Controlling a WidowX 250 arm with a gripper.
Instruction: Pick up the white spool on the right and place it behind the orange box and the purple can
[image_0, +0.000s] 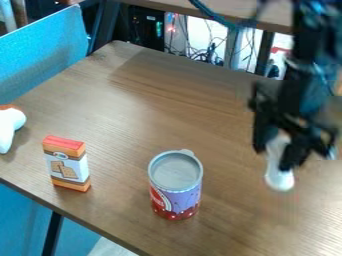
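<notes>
At the right of the camera view, the black gripper (284, 152) hangs over the table, shut on a white object (279, 175) with a rounded lower end. The object points downward, and its upper part is partly covered by the gripper. To the left of the gripper, a purple and red can (177, 197) with a grey lid stands upright. Farther left is an upright orange and white box (67, 165) with a red top.
A white object with an orange top (9, 126) lies at the left edge of the wooden table (160, 110). A blue panel (43, 55) borders the table at the upper left. Cables and another table are behind.
</notes>
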